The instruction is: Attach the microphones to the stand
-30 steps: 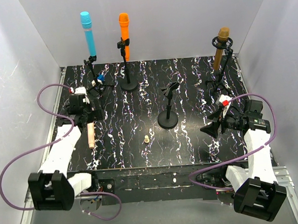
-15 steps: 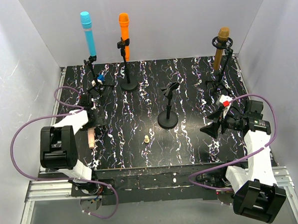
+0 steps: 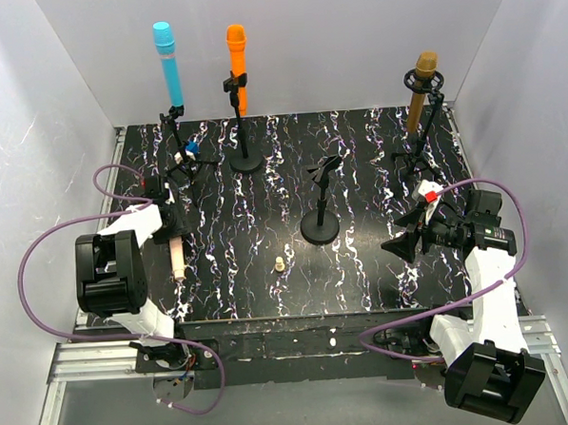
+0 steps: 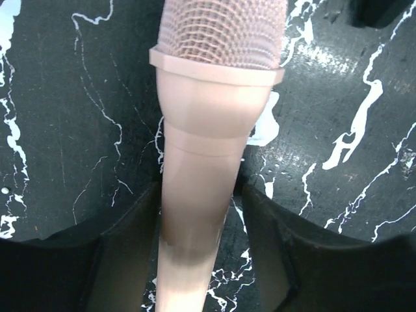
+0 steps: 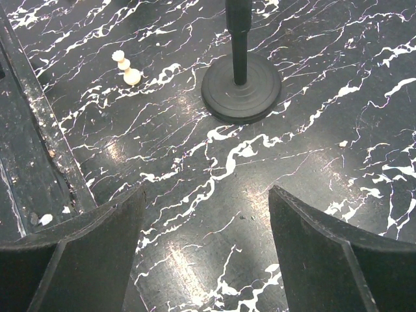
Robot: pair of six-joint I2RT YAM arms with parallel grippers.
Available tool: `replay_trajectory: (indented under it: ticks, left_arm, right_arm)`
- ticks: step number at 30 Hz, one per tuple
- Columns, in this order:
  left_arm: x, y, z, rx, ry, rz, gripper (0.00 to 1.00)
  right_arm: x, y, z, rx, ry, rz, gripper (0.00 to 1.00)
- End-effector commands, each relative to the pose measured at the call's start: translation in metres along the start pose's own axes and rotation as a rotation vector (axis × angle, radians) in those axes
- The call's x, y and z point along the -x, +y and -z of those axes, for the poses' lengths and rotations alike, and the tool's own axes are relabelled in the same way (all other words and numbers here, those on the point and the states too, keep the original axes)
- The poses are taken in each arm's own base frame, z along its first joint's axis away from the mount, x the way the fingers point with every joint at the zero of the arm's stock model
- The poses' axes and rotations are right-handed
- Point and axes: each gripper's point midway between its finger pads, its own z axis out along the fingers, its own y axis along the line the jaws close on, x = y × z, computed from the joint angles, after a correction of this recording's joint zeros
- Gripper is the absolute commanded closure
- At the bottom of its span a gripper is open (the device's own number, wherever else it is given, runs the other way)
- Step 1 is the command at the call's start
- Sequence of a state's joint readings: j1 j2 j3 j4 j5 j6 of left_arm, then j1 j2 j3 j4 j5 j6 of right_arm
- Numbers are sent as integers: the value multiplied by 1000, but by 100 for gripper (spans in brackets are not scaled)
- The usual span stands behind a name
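L claw (image 4: 200, 195) low, R claw (image 5: 207, 192) open

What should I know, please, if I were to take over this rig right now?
Left gripper: jaws either side of the pink microphone, which lies on the table; grip unconfirmed.
Right gripper: open, empty, facing the empty stand.
Done: blue microphone, orange microphone and golden-brown microphone are mounted upright at the back.
Left: lift the pink one and clip it into the empty stand.
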State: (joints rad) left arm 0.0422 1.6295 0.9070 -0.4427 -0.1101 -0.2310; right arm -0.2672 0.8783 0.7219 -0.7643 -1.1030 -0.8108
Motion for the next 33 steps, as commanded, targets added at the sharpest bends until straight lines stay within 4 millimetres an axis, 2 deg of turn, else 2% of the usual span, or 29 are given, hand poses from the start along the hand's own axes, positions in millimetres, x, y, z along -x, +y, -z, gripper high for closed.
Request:
replay_trajectory:
  ticks: [1, 2, 8, 11, 14, 17, 23, 28, 32, 33]
  left_arm:
    - [1, -1, -1, -25, 11, 27, 55]
    - [1, 0, 0, -27, 13, 30, 65]
    - [3, -6, 13, -69, 0, 43, 95]
    - [9, -11, 33, -112, -42, 68, 100]
    - [14, -32, 65, -248, -96, 90, 100]
    - [19, -59, 106, -449, -185, 72, 100]
    - [30, -111, 217, -894, -434, 29, 100]
    - [37, -159, 298, -1136, -555, -31, 100]
    - [58, -193, 367, -1244, -698, -72, 100]
    - [61, -203, 377, -1278, -699, -72, 100]
  right_arm:
    - [12, 3, 2, 9, -23, 8, 17]
    - [11, 3, 2, 7, -21, 9, 17]
    - [11, 3, 2, 8, -22, 9, 17]
    - [12, 3, 3, 8, -22, 9, 17]
    - [12, 3, 2, 9, -22, 13, 17]
    - [13, 5, 3, 13, -28, 12, 17]
    - [20, 11, 3, 41, -61, 20, 17]
    - [44, 26, 8, 103, -98, -18, 17]
    - [76, 42, 22, 146, -72, 3, 17]
    - [84, 47, 25, 165, -70, 5, 17]
